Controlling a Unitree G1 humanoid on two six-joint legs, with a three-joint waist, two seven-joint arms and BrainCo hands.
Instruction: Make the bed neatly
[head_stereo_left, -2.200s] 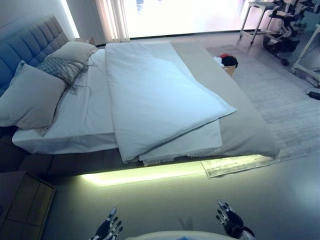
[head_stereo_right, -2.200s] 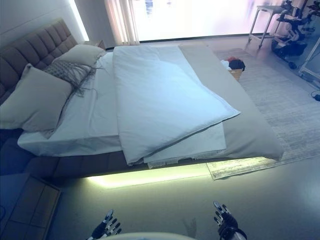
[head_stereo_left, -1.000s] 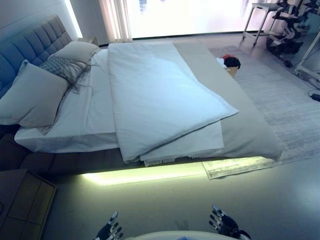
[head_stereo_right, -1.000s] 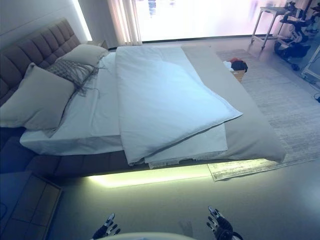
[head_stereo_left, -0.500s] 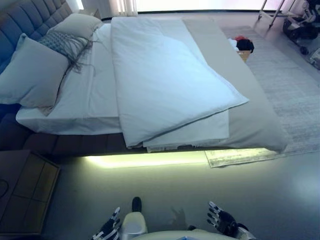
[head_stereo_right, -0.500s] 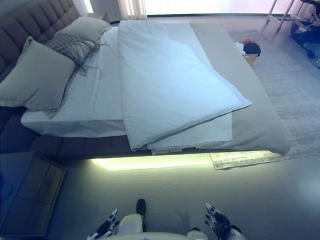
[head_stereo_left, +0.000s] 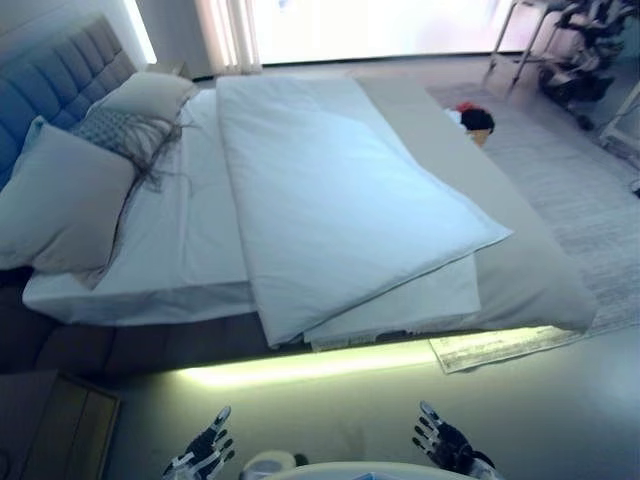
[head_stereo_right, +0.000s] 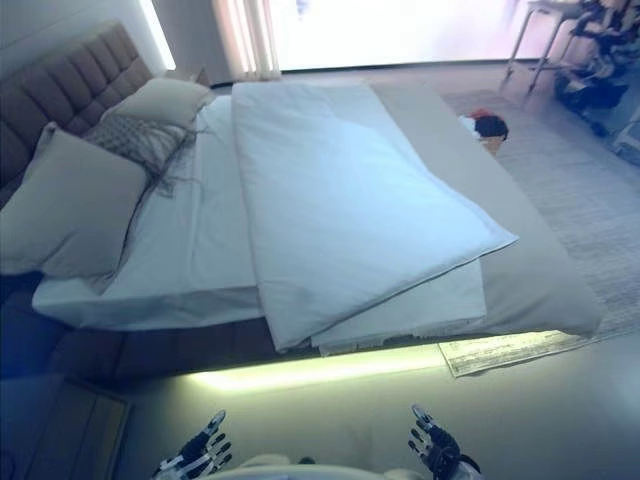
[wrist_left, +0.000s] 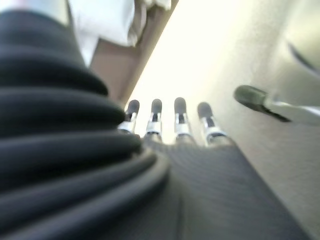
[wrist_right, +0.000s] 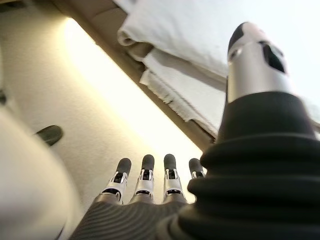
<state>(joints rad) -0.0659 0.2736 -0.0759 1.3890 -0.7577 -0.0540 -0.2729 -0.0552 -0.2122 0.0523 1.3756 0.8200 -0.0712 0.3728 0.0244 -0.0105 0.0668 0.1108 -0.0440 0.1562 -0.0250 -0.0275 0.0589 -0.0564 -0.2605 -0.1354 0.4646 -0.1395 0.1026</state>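
Note:
A bed with a white sheet stands ahead. A white duvet lies folded over itself and skewed, its corner hanging over the near edge. A thin white blanket pokes out beneath it. A grey cover shows on the right side. Pillows and a fringed grey throw lie by the tufted headboard. My left hand and right hand are low over the floor, short of the bed, both open and empty. The wrist views show straight fingers.
A wooden nightstand stands at lower left. A glowing strip runs under the bed's near edge. A grey rug lies to the right, its end under the bed corner. A basket with dark and red things sits beyond. Table legs stand far right.
The camera has tilted up and shifted, so the whole scene sits differently in view. The bed looks slightly nearer than two seconds ago. Both hands stay open and low.

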